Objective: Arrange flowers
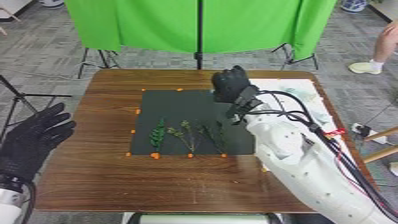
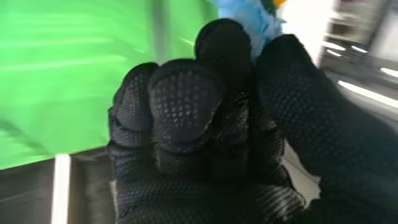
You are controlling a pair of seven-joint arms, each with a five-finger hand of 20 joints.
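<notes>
My left hand (image 1: 34, 137) hangs open, fingers loosely spread; right arm (image 1: 298, 162) extends forward, right hand (image 1: 232, 84) pinching between thumb and finger.

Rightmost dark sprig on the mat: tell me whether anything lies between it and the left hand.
Yes. Between the left hand and that sprig, the green leafy sprig and the brownish sprig lie on the mat.

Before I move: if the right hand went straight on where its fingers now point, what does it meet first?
Likely the green cloth, near the black pole, beyond the light blue thing that the right hand seems to pinch. Depth is unclear, so it might pass above.
</notes>
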